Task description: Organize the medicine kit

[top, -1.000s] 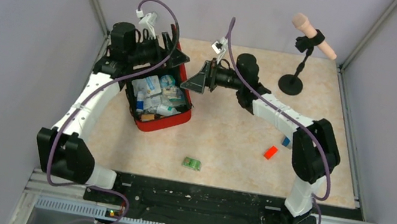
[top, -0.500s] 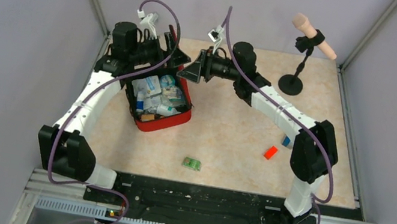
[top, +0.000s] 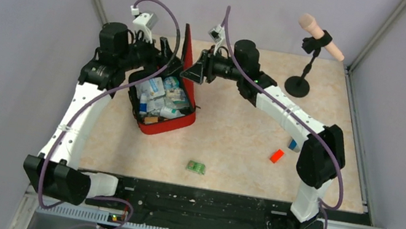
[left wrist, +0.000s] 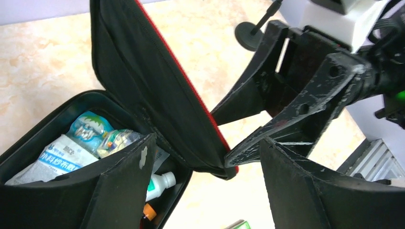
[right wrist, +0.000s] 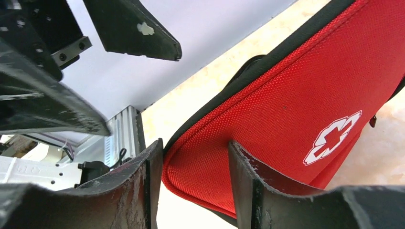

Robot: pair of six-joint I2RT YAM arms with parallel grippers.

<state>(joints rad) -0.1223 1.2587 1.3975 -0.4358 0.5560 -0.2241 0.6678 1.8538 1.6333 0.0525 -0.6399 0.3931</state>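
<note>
The medicine kit [top: 169, 122], a red zippered case with black lining, lies open at the back left, packed with pouches [left wrist: 62, 155] and a white bottle [left wrist: 160, 183]. Its lid [top: 187, 56] stands nearly upright, and the white cross [right wrist: 333, 138] on it shows in the right wrist view. My right gripper [top: 193, 70] is closing on the lid's free corner [right wrist: 200, 162], one finger on the black lining side and one on the red fabric. My left gripper [left wrist: 215, 191] hangs open over the case's far edge, holding nothing, with the lid's corner [left wrist: 210, 162] beyond its fingertips.
A green packet [top: 196, 167] lies on the table near the front. A small red block [top: 276, 156] and a blue-and-white item [top: 293, 144] sit by the right arm's elbow. A microphone on a stand [top: 309, 57] is at the back right. Grey walls enclose the table.
The right gripper moved left, partly closed around the lid's corner and raised the lid upright. The left arm pulled back toward the left wall and stays open.
</note>
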